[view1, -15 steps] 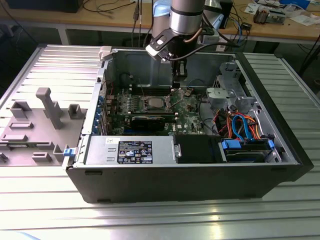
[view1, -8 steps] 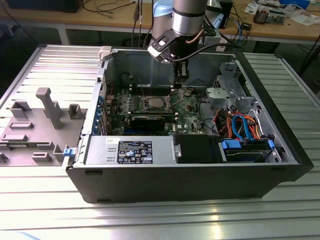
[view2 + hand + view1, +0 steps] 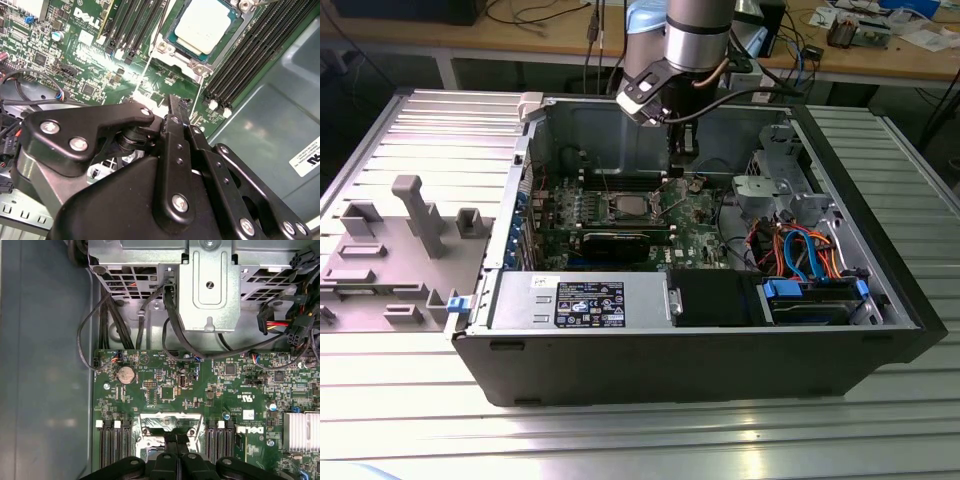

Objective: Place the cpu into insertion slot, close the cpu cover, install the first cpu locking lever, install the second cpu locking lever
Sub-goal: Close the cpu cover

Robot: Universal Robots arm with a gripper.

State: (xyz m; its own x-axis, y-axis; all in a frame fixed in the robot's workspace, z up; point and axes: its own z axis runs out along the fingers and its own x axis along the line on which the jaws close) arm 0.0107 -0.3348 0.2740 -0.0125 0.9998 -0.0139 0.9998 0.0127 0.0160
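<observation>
The cpu (image 3: 202,25), a square chip with a silver-grey top, lies in the insertion slot (image 3: 630,207) on the green board. A silvery metal frame (image 3: 176,56) rings the chip; I cannot tell whether this cpu cover is pressed flat. In the first wrist view a shiny part of the slot's metal (image 3: 150,424) shows between the memory slots. My gripper (image 3: 682,152) hangs inside the case, above the board and a little to the exterior view's right of the slot. The black fingers (image 3: 173,112) stand together, shut with nothing between them, as both wrist views show (image 3: 175,438).
The open black case (image 3: 620,360) lies on a ribbed metal table. Inside it are long memory slots (image 3: 250,55), a power-supply box (image 3: 582,300), a drive cage (image 3: 210,285) and cable bundles (image 3: 800,250). A grey fixture (image 3: 415,215) stands at the exterior view's left.
</observation>
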